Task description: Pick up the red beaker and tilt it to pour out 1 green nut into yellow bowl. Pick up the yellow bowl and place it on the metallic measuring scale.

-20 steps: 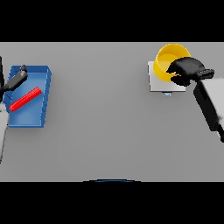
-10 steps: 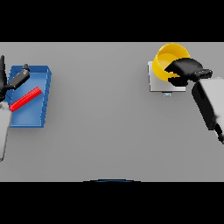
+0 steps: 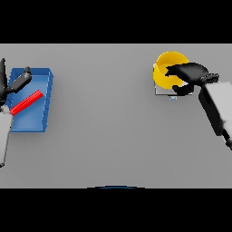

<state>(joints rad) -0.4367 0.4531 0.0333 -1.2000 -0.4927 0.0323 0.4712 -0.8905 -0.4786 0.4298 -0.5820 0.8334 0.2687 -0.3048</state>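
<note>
The yellow bowl [image 3: 164,71] stands on the metallic scale [image 3: 159,92] at the far right of the table. My right hand [image 3: 192,72] is at the bowl's right rim, with its fingers over the rim and its thumb below, curled round the wall. The bowl's inside is partly hidden by the hand, so I cannot see a nut. The red beaker [image 3: 26,102] lies on its side in the blue tray [image 3: 31,122] at the far left. My left hand [image 3: 17,83] hovers over the tray's back left corner with straight, spread fingers, apart from the beaker.
The blue tray sits close to the table's left edge. A wide stretch of grey table lies between the tray and the scale.
My left hand has stayed about where it was over the tray's back left corner, its fingers still spread. The right hand has shifted slightly at the bowl's rim. The bowl has been lowered onto the scale.
</note>
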